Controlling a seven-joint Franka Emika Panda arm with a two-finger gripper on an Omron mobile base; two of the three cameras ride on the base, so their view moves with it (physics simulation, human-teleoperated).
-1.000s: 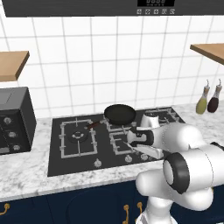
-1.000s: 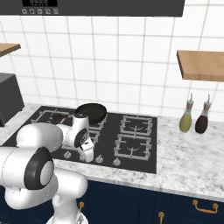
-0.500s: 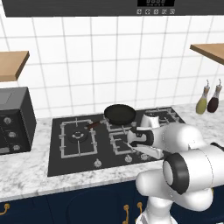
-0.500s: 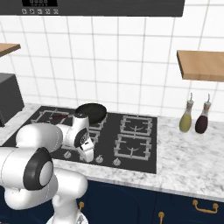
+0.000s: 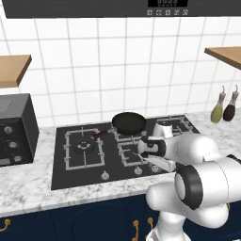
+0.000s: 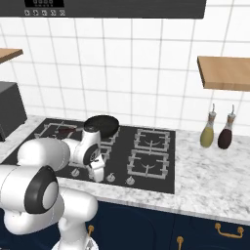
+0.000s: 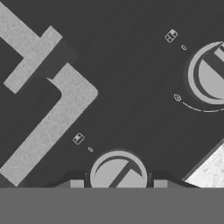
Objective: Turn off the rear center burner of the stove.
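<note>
Rear center burner (image 5: 128,134) sits in the back grate of the stove's (image 5: 61,169) middle pair; a black pan (image 5: 128,123) covers most of it, so the burner head itself cannot be made out. In the right base view the pan (image 6: 101,125) again hides it, and the arm's wrist stands in front.

End effector (image 6: 98,175) is low over the front strip of the stove (image 6: 156,183), at the knob row. Fingers mostly hidden behind the white hand in both base views. In the hand view only two small tips (image 7: 77,183) show at the bottom edge, one on each side of a silver knob (image 7: 118,173), apart, with the knob between them; contact cannot be told. The knob is cut off at its lower part. A second knob (image 7: 212,74) is cut by the right edge. Grey grate bars (image 7: 52,118) cross the upper left; a corner of marble worktop (image 7: 210,168) shows at lower right.

Further out: large ringed burner (image 5: 84,146) to the left, microwave (image 5: 16,129) cut by the frame edge, two bottles (image 6: 217,131) on the worktop (image 6: 215,180) to the right.
</note>
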